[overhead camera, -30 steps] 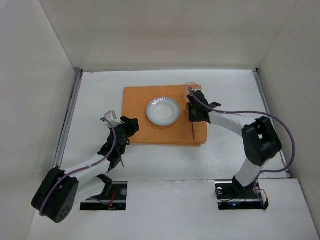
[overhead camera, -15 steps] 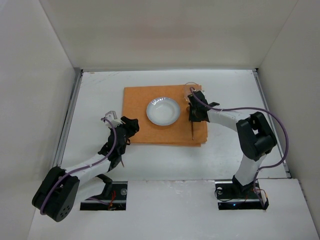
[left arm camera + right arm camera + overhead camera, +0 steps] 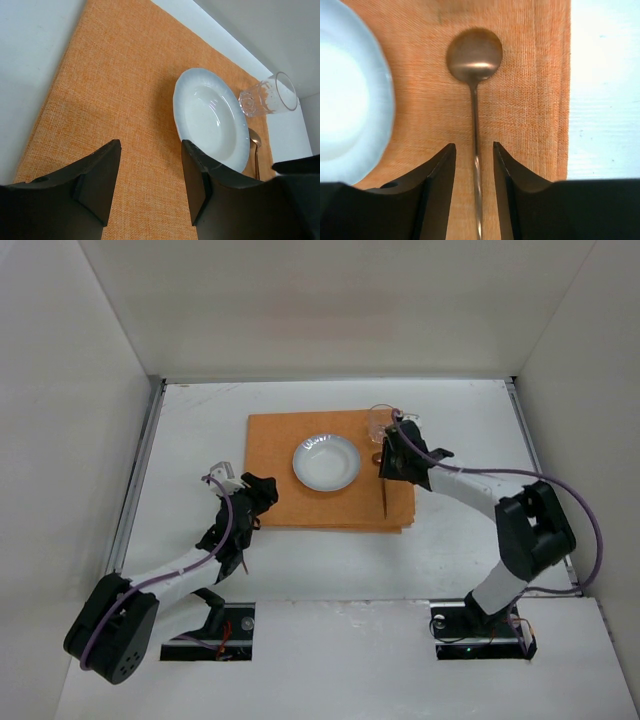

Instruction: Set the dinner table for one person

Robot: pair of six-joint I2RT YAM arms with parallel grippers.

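A mat (image 3: 280,445) lies on the worktop (image 3: 200,420), a plate (image 3: 326,462) at its middle. Right of the plate lies a spoon (image 3: 474,55); behind it a glass (image 3: 267,95), seemingly on the mat's corner.

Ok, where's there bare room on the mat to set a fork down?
On the mat, the left strip between its edge and the plate is bare; the left gripper hovers at its near end. Right side is crowded: spoon, glass, right gripper.
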